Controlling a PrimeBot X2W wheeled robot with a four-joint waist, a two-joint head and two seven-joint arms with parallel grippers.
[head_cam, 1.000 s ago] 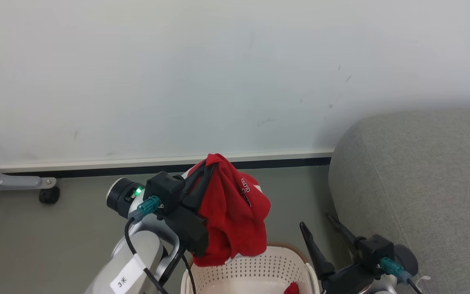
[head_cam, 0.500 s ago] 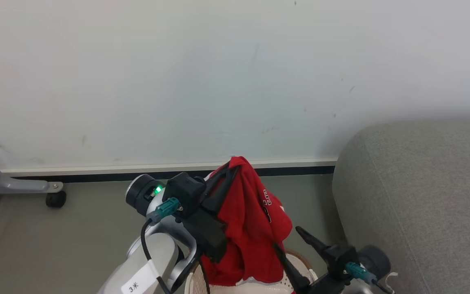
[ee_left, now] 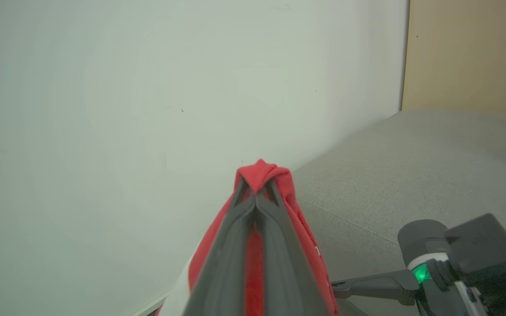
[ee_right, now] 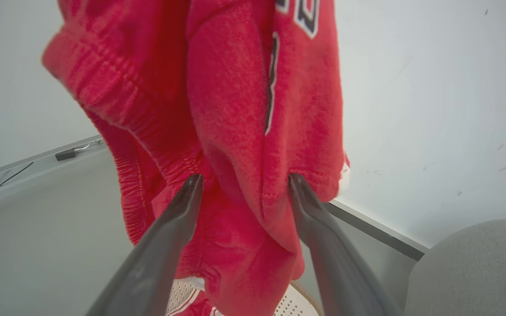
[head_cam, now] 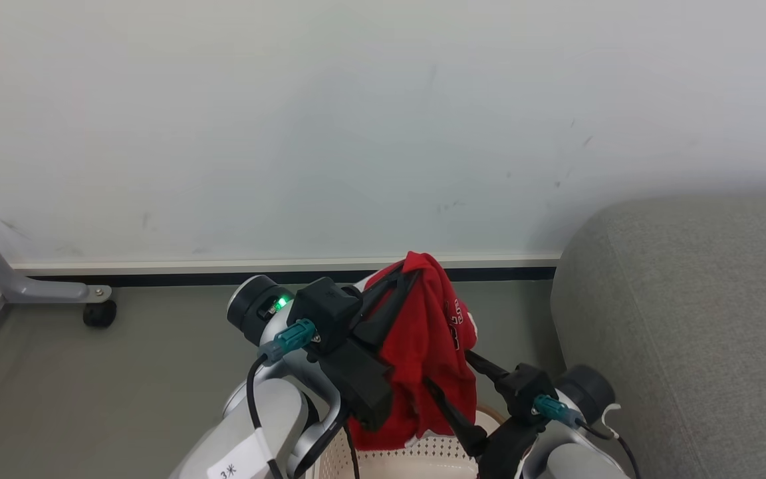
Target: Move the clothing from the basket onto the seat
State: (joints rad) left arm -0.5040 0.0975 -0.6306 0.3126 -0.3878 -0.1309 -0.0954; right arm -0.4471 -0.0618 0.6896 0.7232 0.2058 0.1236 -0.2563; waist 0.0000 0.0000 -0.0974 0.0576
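A pale, faintly scuffed wall (head_cam: pixel 356 133) fills the upper half of the head view, from 9 o'clock across to 3 o'clock, with a white skirting and a dark strip along its foot

The seat (head_cam: pixel 702 319), a big grey fabric block with a rounded corner, sits at 3 to 4 o'clock, with nothing lying on the part that shows

Grey floor (head_cam: pixel 124 386) spreads from 7 to 9 o'clock

The clothing (head_cam: pixel 429 346), a red garment with small white-edged lettering, hangs bunched just below the centre, toward 6 o'clock, lifted above the basket and apart from the seat, which lies to its 3 o'clock

The basket (head_cam: pixel 416 459), cream with perforated sides, peeks in at the bottom edge at 6 o'clock, directly under the garment; whether the hem touches it cannot be told

The left gripper (head_cam: pixel 409 269) points up and right at 1 to 2 o'clock from its arm, its dark fingers pressed together on the garment's top fold; in the left wrist view the red cloth pokes out past the fingertips (ee_left: pixel 253 199)

The right gripper (head_cam: pixel 447 368) reaches in from 5 o'clock, fingers spread wide; in the right wrist view a hanging fold drops between them, not pinched

A grey metal leg (head_cam: pixel 44 289) with a small black caster (head_cam: pixel 99 313) stands at 9 o'clock
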